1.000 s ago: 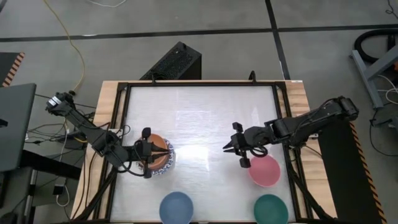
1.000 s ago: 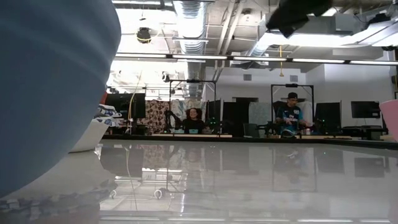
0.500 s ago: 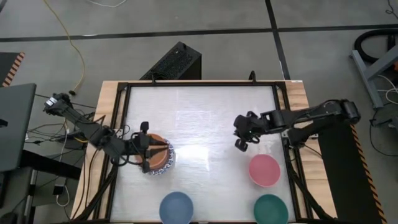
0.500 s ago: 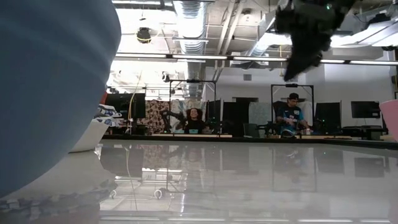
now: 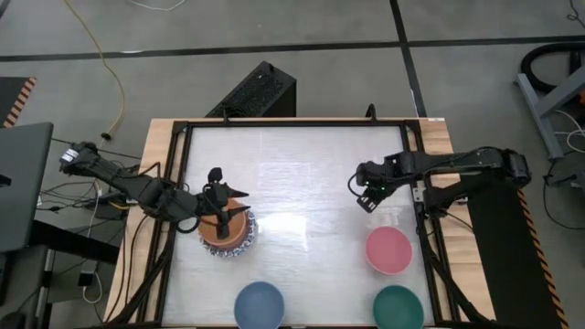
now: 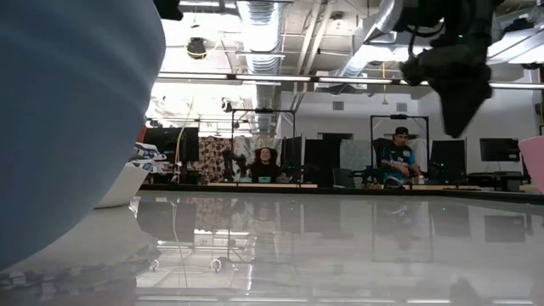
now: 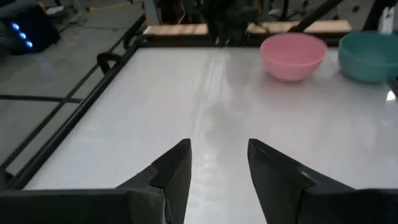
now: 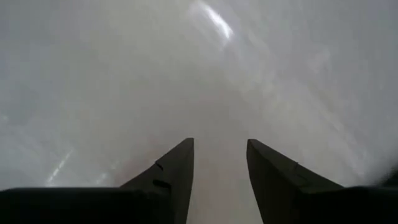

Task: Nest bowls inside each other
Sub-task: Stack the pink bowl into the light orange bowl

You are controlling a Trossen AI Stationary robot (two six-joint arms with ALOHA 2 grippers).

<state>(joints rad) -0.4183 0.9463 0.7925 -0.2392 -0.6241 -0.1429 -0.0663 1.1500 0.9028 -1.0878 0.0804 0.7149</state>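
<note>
The left claw point(image 5: 222, 190) is spread apart and holds nothing. It hangs well above the stack of bowls point(image 5: 227, 231) at the lower left of the worktop point(image 5: 292, 155) in the high view. An orange bowl sits on top of that stack, with a blue-patterned rim below it. The left arm reaches in high from the left edge.

The right claw point(image 5: 366, 194) is spread too, and empty. Its arm stretches in from the right, above the pink bowl point(image 5: 388, 250).

The blue bowl point(image 5: 260, 304) and green bowl point(image 5: 398, 307) sit along the bottom edge.

The left wrist view shows the pink bowl point(image 7: 293, 56) beside the green bowl point(image 7: 371, 55). The low view shows the blue bowl point(image 6: 68, 119) very close, and people far behind.
</note>
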